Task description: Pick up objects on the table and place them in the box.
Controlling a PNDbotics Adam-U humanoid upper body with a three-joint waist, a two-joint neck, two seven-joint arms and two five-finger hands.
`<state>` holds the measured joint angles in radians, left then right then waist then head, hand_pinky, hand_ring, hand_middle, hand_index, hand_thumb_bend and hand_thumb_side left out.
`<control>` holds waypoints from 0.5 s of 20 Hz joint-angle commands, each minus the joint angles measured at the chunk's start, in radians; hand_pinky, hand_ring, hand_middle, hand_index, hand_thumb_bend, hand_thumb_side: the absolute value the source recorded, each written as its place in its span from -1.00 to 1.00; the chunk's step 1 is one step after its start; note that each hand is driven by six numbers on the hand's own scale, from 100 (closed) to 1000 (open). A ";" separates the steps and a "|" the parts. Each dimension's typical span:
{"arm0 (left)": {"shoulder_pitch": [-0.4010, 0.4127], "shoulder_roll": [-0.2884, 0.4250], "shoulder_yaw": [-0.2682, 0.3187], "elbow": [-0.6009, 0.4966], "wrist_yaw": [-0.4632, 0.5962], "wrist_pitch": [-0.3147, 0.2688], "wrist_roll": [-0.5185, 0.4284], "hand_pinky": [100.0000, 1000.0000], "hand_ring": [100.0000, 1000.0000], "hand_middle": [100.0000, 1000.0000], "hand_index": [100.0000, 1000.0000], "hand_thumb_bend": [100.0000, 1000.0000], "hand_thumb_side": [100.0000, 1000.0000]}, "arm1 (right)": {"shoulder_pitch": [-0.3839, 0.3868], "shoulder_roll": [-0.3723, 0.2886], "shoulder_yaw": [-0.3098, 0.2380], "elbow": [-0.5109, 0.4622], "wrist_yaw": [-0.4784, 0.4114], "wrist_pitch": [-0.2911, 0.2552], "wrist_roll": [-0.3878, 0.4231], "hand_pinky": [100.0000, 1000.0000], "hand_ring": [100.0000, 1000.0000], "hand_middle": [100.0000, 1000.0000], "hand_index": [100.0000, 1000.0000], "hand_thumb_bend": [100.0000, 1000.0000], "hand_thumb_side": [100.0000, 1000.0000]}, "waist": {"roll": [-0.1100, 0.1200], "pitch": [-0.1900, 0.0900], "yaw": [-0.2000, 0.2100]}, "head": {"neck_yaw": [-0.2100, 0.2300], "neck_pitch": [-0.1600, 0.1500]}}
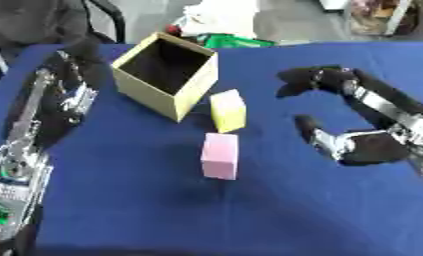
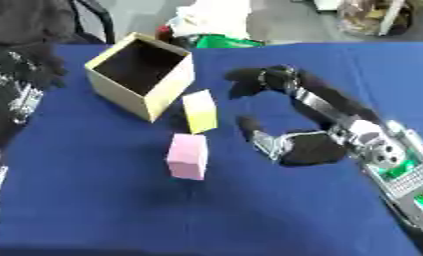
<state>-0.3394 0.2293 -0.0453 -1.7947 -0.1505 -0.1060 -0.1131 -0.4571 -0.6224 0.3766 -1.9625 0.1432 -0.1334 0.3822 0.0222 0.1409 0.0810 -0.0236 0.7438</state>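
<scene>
Blue counter fills the scene, two arms over it. On the left, the left arm lies along the counter's edge; I cannot tell how the left robot hand is set up at the far end beside the box. The box, tan and open-topped, sits far left, nothing visible inside. On the right, the right robot hand hangs spread wide, fingers and thumb apart, holding nothing, to the right of the blocks. The yellow block lies just beside the box's near right corner; the pink block sits nearer, just below it. This looks like the approach step: next, the spread hand needs to slide left and close round a block.
</scene>
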 commanded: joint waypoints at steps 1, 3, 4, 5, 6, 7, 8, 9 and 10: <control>-0.007 0.012 -0.001 -0.009 0.003 -0.002 -0.005 0.17 0.28 0.22 0.61 -0.47 0.21 | -0.046 -0.021 0.019 0.018 0.015 -0.001 0.050 0.54 0.52 0.37 0.85 -1.00 0.01 | -0.002 -0.017 0.002 | -0.005 0.006; -0.006 0.011 -0.002 -0.009 0.003 -0.003 -0.006 0.17 0.27 0.22 0.61 -0.47 0.21 | -0.070 -0.013 0.032 0.039 0.025 -0.001 0.070 0.54 0.52 0.37 0.85 -1.00 0.00 | -0.001 -0.018 0.003 | -0.007 0.007; -0.006 0.012 -0.003 -0.009 0.003 -0.003 -0.007 0.17 0.27 0.22 0.61 -0.47 0.21 | -0.081 -0.009 0.038 0.049 0.030 -0.001 0.078 0.54 0.52 0.37 0.85 -1.00 0.00 | -0.001 -0.019 0.004 | -0.008 0.008; -0.005 0.012 -0.003 -0.008 0.003 -0.003 -0.007 0.17 0.27 0.22 0.61 -0.47 0.21 | -0.091 -0.006 0.044 0.058 0.037 -0.001 0.087 0.54 0.52 0.38 0.86 -1.00 0.00 | -0.001 -0.019 0.006 | -0.010 0.008; -0.005 0.011 -0.004 -0.008 0.004 -0.003 -0.008 0.17 0.27 0.22 0.61 -0.47 0.21 | -0.101 -0.002 0.049 0.066 0.045 -0.001 0.095 0.54 0.52 0.38 0.86 -1.00 -0.01 | -0.001 -0.020 0.007 | -0.011 0.009; -0.005 0.011 -0.004 -0.008 0.004 -0.003 -0.009 0.17 0.27 0.22 0.61 -0.47 0.21 | -0.110 0.002 0.054 0.074 0.055 -0.001 0.103 0.54 0.52 0.39 0.87 -1.00 -0.02 | -0.001 -0.020 0.008 | -0.012 0.009; -0.005 0.010 -0.005 -0.008 0.004 -0.003 -0.009 0.17 0.27 0.22 0.61 -0.47 0.21 | -0.117 0.005 0.058 0.080 0.066 -0.001 0.112 0.54 0.52 0.40 0.88 -0.98 -0.02 | -0.001 -0.021 0.009 | -0.012 0.009; -0.005 0.010 -0.005 -0.008 0.004 -0.003 -0.010 0.17 0.27 0.22 0.61 -0.47 0.21 | -0.124 0.008 0.061 0.085 0.079 0.000 0.123 0.56 0.54 0.42 0.91 -0.83 -0.03 | -0.002 -0.021 0.010 | -0.013 0.009; -0.005 0.011 -0.005 -0.007 0.003 -0.002 -0.011 0.17 0.27 0.22 0.61 -0.47 0.22 | -0.130 0.011 0.063 0.089 0.098 0.001 0.140 0.56 0.55 0.44 0.92 -0.75 -0.04 | -0.001 -0.021 0.010 | -0.013 0.009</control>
<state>-0.3345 0.2293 -0.0513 -1.7891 -0.1494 -0.1072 -0.1202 -0.5696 -0.6039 0.4437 -1.8738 0.2221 -0.1319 0.5078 0.0223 0.1348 0.0896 -0.0342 0.7475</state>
